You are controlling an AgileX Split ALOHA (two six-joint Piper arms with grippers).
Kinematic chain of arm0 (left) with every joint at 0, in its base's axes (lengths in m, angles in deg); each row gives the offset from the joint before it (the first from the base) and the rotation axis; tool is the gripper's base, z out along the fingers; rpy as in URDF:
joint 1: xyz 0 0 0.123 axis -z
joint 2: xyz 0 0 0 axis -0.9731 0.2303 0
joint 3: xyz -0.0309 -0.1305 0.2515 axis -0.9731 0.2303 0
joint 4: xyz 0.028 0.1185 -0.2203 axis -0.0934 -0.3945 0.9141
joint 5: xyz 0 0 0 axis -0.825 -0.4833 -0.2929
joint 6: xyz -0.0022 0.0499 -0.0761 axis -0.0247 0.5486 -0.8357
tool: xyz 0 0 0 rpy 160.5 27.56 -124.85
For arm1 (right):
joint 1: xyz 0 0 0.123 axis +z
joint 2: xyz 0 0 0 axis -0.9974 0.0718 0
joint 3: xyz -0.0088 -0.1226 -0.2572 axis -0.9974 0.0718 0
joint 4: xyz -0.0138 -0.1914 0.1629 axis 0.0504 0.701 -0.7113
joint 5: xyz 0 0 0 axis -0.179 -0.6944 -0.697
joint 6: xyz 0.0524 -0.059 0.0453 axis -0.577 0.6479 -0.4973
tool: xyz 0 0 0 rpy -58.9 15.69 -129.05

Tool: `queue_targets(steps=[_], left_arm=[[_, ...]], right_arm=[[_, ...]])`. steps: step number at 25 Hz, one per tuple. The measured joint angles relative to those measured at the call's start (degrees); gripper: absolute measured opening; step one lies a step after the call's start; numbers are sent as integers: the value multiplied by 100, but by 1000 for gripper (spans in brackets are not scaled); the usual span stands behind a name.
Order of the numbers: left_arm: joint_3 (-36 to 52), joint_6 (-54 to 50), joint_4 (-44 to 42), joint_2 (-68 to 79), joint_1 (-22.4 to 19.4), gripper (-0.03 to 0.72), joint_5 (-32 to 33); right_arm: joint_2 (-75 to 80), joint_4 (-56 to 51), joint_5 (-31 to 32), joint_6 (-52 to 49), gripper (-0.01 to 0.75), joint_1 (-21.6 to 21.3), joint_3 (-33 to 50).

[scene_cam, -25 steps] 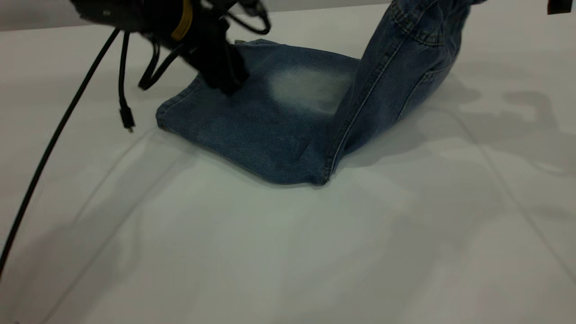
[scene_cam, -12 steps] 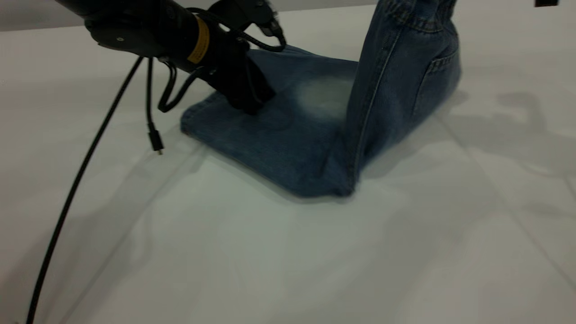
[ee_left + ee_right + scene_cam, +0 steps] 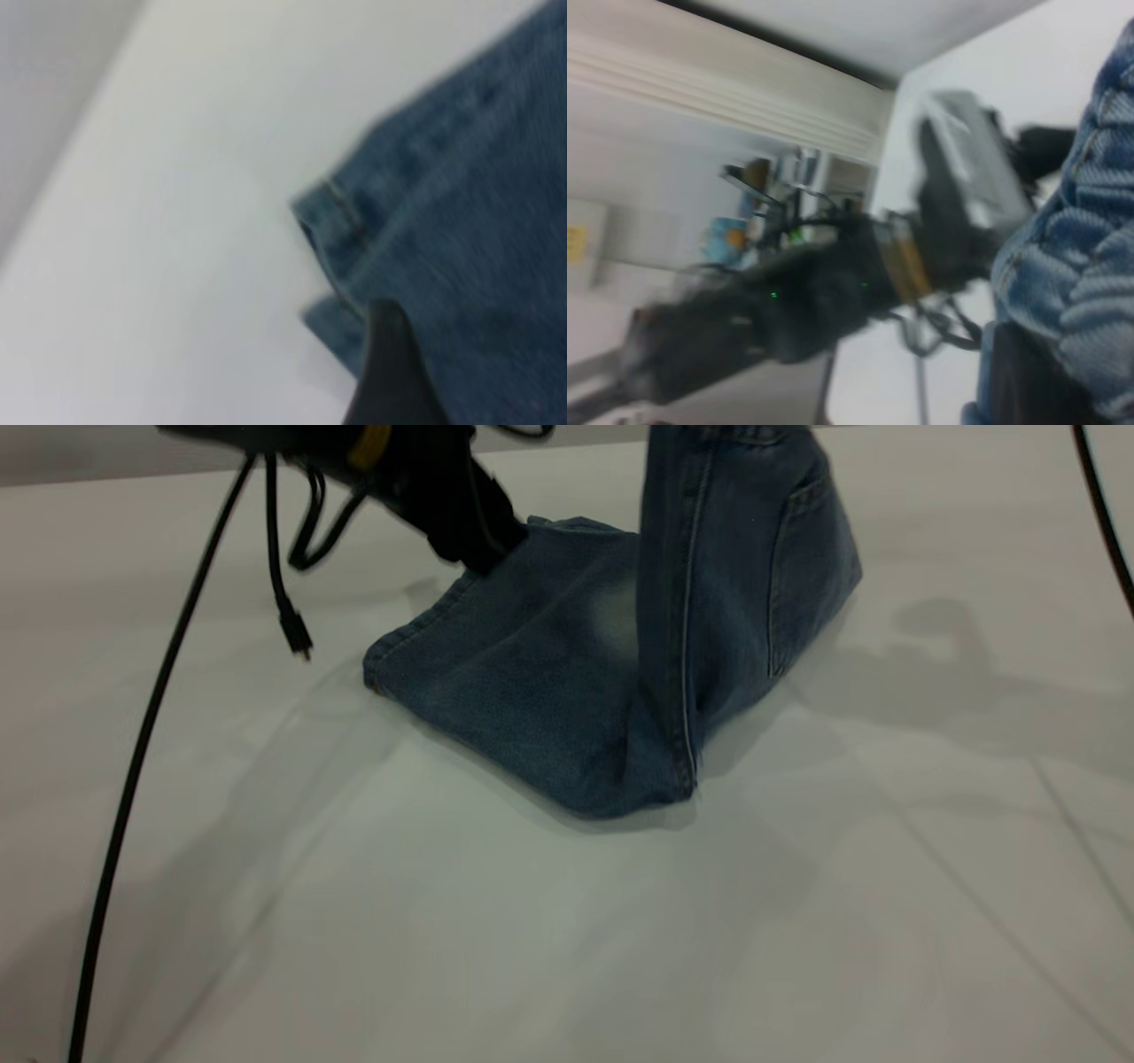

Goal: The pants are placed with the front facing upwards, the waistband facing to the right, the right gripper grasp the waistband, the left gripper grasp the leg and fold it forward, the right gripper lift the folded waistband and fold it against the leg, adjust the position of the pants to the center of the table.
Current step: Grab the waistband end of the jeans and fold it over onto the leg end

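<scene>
A: Exterior view first. How many garments on the worktop [image 3: 532, 957]?

B: Just one: the pants [image 3: 532, 682], short blue denim. Leg half lying flat near the middle, other half standing upright and running out past the top edge.

A: Marks to count on them?

B: One pale faded patch [image 3: 611, 615] on the flat part, one patch pocket [image 3: 797, 576] on the raised part, one tan-stitched side seam [image 3: 687, 646] down to the fold.

A: And tools?

B: Only one there: the left tool [image 3: 469, 540], black, raised above the far corner of the leg hem, clear of the denim. Cannot tell whether clenched or released, even from the left wrist view, with the hem [image 3: 332, 212] close below.

A: The other?

B: Out of the exterior view. In the right wrist view, the right tool [image 3: 1028, 372] clenched on the waistband [image 3: 1099, 292], ruched denim bunched right against it, left arm [image 3: 833, 301] beyond.

A: Cables?

B: Three counted: one thick cable [image 3: 133, 779] trailing off the left arm, one thinner lead ending in a loose plug [image 3: 297, 638], one more at the right edge [image 3: 1103, 514].
</scene>
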Motion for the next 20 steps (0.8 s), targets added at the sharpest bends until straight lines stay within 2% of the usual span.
queue_targets(steps=[9, 13, 16, 20], left_arm=[[0, -10, -36, -1360, -2, 419, 1062], [0, 9, -36, -2144, 4, 419, 1220], [0, -20, -36, -2720, 9, 419, 1337], [0, -20, -18, -3411, 9, 419, 1493]], right_arm=[[48, -3, -1292, 325, 70, 849, -134], [254, -11, -1914, 528, 70, 1163, -460], [505, -6, -2187, 536, 70, 1349, -789], [877, 9, -2225, 536, 70, 1615, -1197]])
